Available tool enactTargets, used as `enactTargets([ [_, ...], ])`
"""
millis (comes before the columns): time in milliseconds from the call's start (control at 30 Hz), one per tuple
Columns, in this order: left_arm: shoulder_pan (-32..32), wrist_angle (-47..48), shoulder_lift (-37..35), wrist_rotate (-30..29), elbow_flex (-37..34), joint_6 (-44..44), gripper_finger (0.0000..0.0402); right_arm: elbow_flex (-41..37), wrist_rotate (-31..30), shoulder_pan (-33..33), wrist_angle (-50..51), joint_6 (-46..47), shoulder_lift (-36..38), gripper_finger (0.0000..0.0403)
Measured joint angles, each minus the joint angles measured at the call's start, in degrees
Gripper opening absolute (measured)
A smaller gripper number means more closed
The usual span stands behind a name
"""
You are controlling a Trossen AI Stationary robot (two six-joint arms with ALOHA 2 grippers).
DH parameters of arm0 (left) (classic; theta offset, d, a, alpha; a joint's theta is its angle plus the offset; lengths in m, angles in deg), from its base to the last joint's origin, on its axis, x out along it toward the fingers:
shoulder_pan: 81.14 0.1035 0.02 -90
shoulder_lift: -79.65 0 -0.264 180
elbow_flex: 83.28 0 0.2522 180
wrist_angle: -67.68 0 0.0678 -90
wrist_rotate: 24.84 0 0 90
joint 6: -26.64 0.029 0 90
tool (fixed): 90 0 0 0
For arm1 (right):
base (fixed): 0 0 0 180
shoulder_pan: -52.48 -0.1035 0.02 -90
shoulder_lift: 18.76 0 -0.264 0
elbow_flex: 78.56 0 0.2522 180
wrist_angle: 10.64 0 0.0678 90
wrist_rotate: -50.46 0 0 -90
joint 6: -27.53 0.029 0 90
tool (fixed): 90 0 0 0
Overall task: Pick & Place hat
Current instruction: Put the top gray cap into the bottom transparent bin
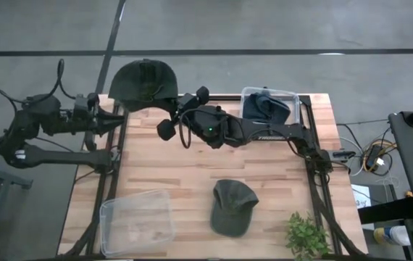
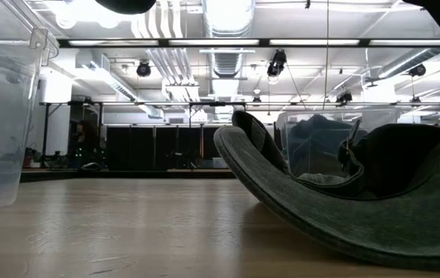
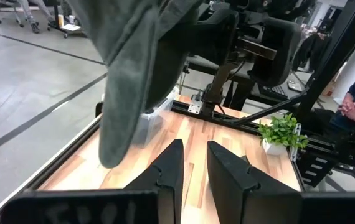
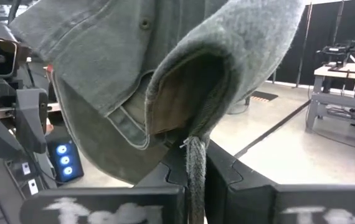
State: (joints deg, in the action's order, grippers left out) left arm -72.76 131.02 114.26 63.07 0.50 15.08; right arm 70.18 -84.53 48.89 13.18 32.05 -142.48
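A second dark green cloth cap [image 1: 232,206] lies near-centre on the wooden slatted table [image 1: 177,170], brim pointing to the near side; a clear plastic bin [image 1: 138,221] sits near-left, another clear bin holding dark cloth [image 1: 268,106] far-right, a small green plant [image 1: 306,235] near-right. The right gripper [image 1: 172,110] pinches the dark green cloth cap [image 1: 143,83] above the far-left edge, its long axis running left-right. The left gripper [image 3: 193,168], fingers slightly apart, waits left of it.

Small green plant [image 1: 307,236] at near-right table corner. Wood table [image 1: 192,163] w/ black rails. Cables [image 1: 372,156] on floor right of table. Person's clasped hands [image 3: 352,107] in bkgd, seated.
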Motion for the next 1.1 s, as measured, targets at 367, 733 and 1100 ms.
enactTargets([
  [367, 0.0, 0.15, 1.2, -0.28, 0.0, 1.44, 0.0065, 0.0, 0.02, 0.0, -0.19, 0.76, 0.0, 0.0013],
  [733, -0.02, 3.9, 1.88, -3.27, 0.0, 3.12, 0.0065, 0.0, -3.25, -0.02, -0.09, -3.05, 0.44, 0.0013],
  [1100, 0.0, 4.01, 2.14, -6.24, -0.84, 5.58, 0.0065, 0.0, -3.19, -0.11, -0.19, -3.7, 0.74, 0.0013],
])
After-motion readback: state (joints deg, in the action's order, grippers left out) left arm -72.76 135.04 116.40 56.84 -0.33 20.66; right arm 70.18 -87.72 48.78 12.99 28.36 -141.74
